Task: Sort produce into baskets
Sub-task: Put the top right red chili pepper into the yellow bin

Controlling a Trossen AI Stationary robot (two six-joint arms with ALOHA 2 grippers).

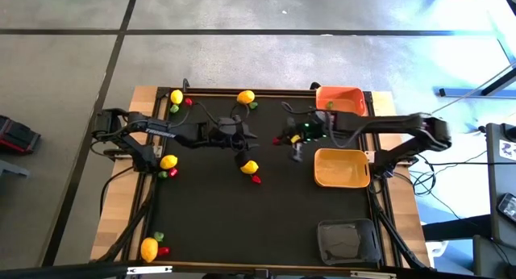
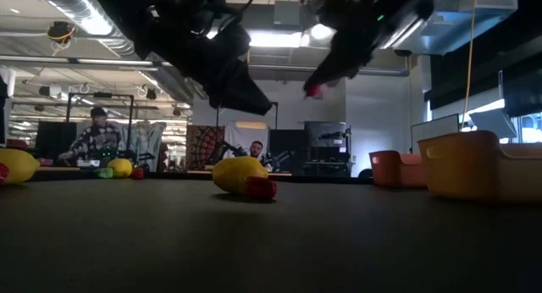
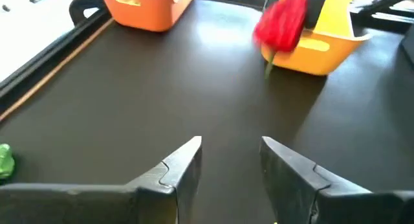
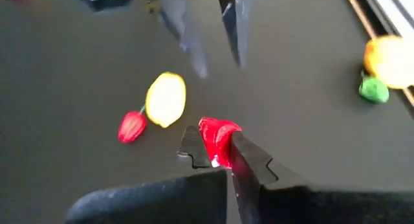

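Observation:
My right gripper [image 1: 284,139] hovers over the middle of the dark mat, shut on a small red piece of produce [image 4: 217,140], also seen as the red piece [image 3: 282,22] in the left wrist view. My left gripper [image 3: 231,153] faces it from the left, open and empty, raised above the mat [image 1: 242,222]. A lemon [image 1: 250,167] and a red piece [image 1: 256,180] lie on the mat just nearer than both grippers. At the right stand the orange basket [image 1: 340,100], the yellow basket [image 1: 342,167] and the dark grey basket [image 1: 348,240]. My right gripper pinches the red piece's body [image 4: 213,134] between its two fingertips [image 4: 249,156]. The fingers slant down from the table's right side. The piece is lifted clear of the mat [image 2: 314,91], and its thin green stem [image 3: 269,63] points down.
More lemons with small red and green pieces lie at the far left [image 1: 176,96], far middle [image 1: 246,96], left [image 1: 168,161] and near left [image 1: 149,248]. The mat's raised frame [image 1: 145,190] runs along its edges. People sit in the room beyond [image 2: 95,136].

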